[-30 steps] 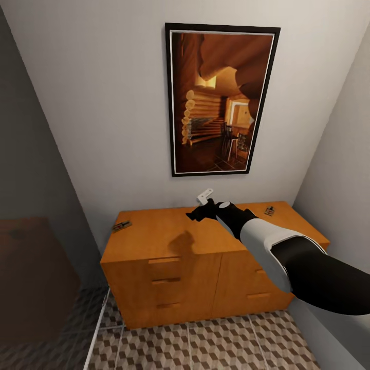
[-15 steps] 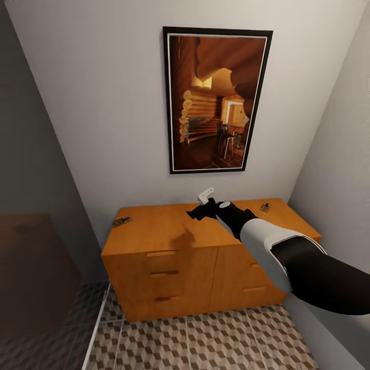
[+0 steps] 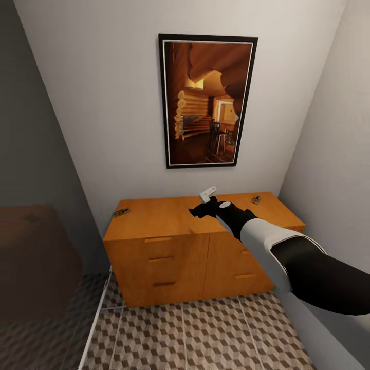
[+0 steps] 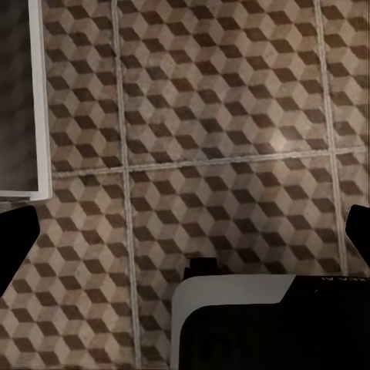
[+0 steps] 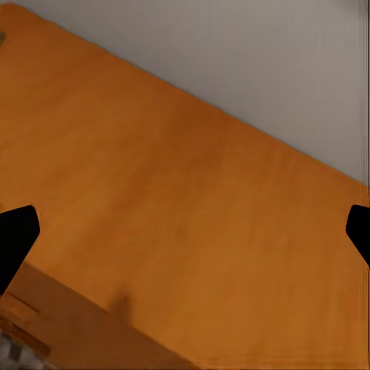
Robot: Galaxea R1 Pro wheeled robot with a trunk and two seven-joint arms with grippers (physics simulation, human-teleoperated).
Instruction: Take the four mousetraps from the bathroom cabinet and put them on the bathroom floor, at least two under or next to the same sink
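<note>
The orange-brown cabinet [image 3: 159, 218] stands against the back wall. Two small dark mousetraps lie on its flat top, one near the left end [image 3: 122, 211] and one near the right end [image 3: 255, 200]. My right gripper [image 3: 199, 209] hovers above the middle of the top, between the two and touching neither. In the right wrist view the right gripper [image 5: 185, 235] is open and empty over bare cabinet wood [image 5: 177, 193]. The left gripper [image 4: 185, 231] is open, empty and pointing down at the cube-patterned bathroom floor [image 4: 231, 100]. The sink is out of view.
A framed picture [image 3: 207, 100] hangs above the cabinet. A grey wall [image 3: 334, 154] closes the right side. At the left is a dark panel [image 3: 36, 246] with a white bottom rail [image 3: 95, 318]. Patterned floor [image 3: 205, 334] lies in front of the drawers.
The whole head view has shifted: the cabinet and picture now sit further left and look slightly smaller, with more floor showing. The right arm keeps the same place in the picture.
</note>
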